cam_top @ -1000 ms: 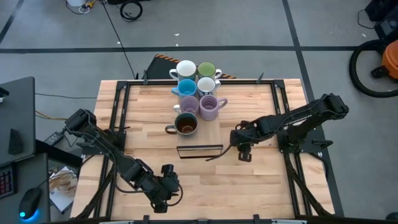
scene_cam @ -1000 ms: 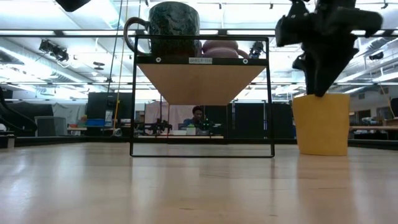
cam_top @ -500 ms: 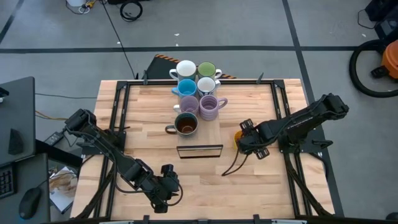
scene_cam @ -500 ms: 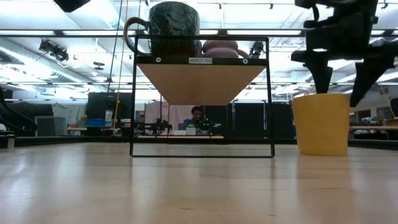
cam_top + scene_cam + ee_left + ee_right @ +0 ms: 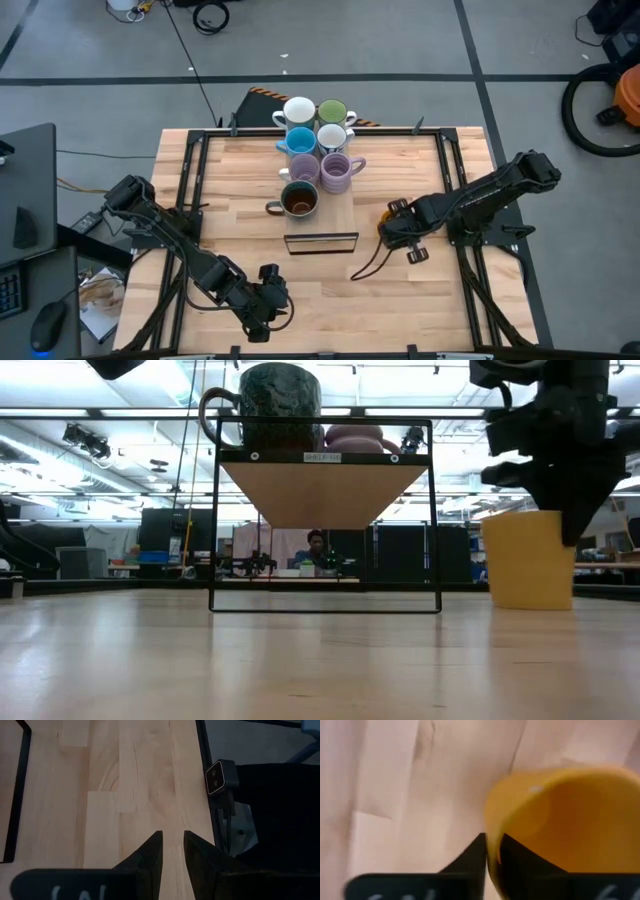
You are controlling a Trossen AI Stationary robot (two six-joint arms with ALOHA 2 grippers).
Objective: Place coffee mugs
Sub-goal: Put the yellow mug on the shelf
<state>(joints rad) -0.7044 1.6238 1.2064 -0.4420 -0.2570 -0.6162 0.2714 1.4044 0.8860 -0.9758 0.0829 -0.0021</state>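
Observation:
An orange mug (image 5: pixel 560 815) stands upright on the table right of the shelf, with my right gripper (image 5: pixel 492 851) shut on its rim. In the high view the gripper (image 5: pixel 398 226) covers most of that mug (image 5: pixel 384 216). Several other mugs stand on the long wooden board (image 5: pixel 352 205): white (image 5: pixel 298 111), green (image 5: pixel 333 112), patterned (image 5: pixel 333 136), light blue (image 5: pixel 300 141), two lilac (image 5: pixel 338 172) and a dark one (image 5: pixel 299 201). My left gripper (image 5: pixel 268 292) waits near the table's front edge, its fingers (image 5: pixel 172 845) a little apart with nothing between them. My right gripper pinches the orange mug's wall at the rim (image 5: pixel 491 827), one finger inside the mug (image 5: pixel 520 857) and one outside. The fingers come from above, pointing down, on the mug's right side (image 5: pixel 568 525). The mug stays upright with its base on the table.
The board rests on a black wire frame (image 5: pixel 322 600), raised above the table. A dark cable (image 5: pixel 368 262) trails from the right arm over the wood. A small camera (image 5: pixel 221 776) sits at the table's edge. Bare wood lies between the two grippers.
My right gripper has rolled its wrist, opened wide over the orange mug, sunk down and shut on the mug's rim. The mug has slid slightly toward the table's right edge, still upright on the table.

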